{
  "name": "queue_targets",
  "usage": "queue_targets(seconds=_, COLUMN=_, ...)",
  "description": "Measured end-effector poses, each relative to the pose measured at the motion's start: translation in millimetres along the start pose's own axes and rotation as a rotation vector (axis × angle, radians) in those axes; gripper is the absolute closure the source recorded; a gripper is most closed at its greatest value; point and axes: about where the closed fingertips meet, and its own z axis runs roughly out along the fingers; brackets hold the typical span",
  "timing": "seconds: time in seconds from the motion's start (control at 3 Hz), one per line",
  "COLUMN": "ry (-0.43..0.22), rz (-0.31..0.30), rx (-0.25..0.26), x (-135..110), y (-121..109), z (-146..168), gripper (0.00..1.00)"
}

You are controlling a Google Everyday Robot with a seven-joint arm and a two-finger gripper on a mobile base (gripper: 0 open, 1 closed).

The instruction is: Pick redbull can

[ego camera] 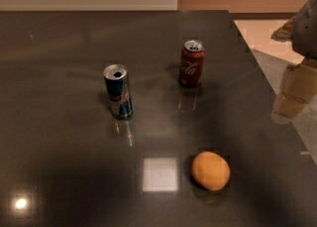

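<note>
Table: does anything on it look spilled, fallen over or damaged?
Nothing stands out. The redbull can and the cola can both stand upright, apart, with no liquid around them. The orange lies nearer the camera, whole. The gripper is at the view's right edge, touching nothing.

Beige tool at the far right edge of view, beneath a grey arm segment.
</note>
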Motion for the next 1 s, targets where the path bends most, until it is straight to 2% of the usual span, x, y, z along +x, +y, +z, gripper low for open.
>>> queue_targets(seconds=0.33, ry=-0.002, rz=0.000, rx=0.002, x=-0.9, y=-0.3, z=-0.6, gripper=0.00)
queue_targets(seconds=0.67, ry=-0.069, rz=-0.038, rx=0.001, x=-30.3, y=-0.1, z=2.2, gripper=0.00)
queue_targets(seconds=1.0, ry=-0.166, rz=-0.094, rx=-0.022, x=-78.5, y=2.2, z=14.3, gripper=0.00)
